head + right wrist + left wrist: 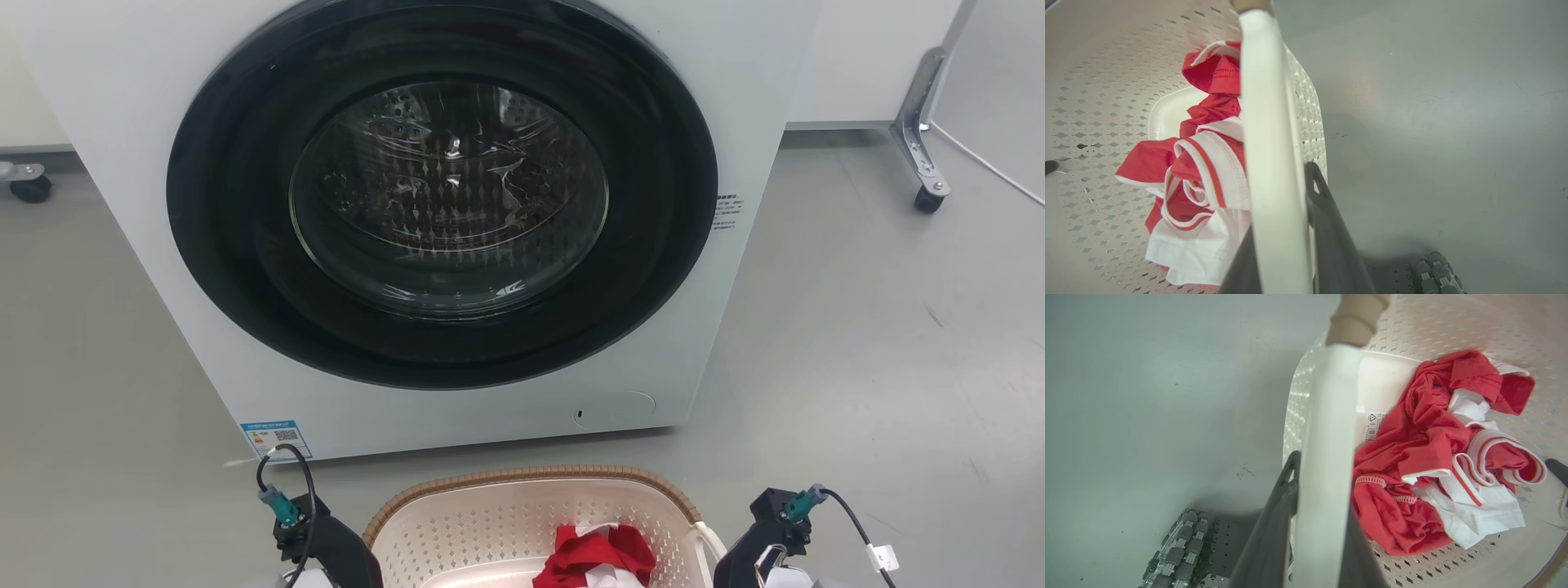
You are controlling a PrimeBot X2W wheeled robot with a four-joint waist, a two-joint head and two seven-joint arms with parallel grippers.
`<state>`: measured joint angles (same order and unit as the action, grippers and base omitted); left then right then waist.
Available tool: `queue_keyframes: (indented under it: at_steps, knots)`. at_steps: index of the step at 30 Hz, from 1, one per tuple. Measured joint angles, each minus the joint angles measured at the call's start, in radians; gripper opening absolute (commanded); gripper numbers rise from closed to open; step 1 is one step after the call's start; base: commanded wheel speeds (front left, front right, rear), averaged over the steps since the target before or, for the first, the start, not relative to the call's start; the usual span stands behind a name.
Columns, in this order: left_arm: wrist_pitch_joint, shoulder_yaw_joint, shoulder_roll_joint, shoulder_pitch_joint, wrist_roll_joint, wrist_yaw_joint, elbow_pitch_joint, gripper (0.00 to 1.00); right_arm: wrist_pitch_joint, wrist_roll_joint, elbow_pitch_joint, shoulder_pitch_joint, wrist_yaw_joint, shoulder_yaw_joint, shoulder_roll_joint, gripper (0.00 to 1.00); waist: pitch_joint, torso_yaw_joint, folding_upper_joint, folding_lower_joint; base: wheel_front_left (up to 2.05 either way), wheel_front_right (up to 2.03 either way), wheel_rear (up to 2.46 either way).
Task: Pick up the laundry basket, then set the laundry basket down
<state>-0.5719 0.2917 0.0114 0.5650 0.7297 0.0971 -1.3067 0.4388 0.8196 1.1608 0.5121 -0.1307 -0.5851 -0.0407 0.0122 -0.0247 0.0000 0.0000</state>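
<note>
The laundry basket [490, 523] is cut off at its near half, the washing machine [743, 82] at its top; its right label [727, 214] is unreadably small.

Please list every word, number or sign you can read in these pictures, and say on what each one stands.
No word can be read.
Blue sticker, low on the washing machine front: too small.
Small print label near its right edge: too small.
White sticker on the laundry basket floor: triangle sign and barcode; print blurred.

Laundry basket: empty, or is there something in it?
Not empty. The laundry basket holds crumpled red-and-white clothing lying on its floor, with bare perforated wall showing around it.
</note>
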Motion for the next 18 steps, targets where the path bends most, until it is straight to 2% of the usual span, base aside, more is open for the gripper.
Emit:
queue_keyframes:
  at_steps: [18]
  knots:
    - [0.046, 0.001, -0.004, 0.000, 0.001, -0.001, 0.001, 0.00, -0.054, 0.009, -0.006, 0.002, 0.000, -0.027, -0.008, 0.00, -0.011, 0.004, 0.0000, 0.0000, 0.00, 0.00, 0.00]
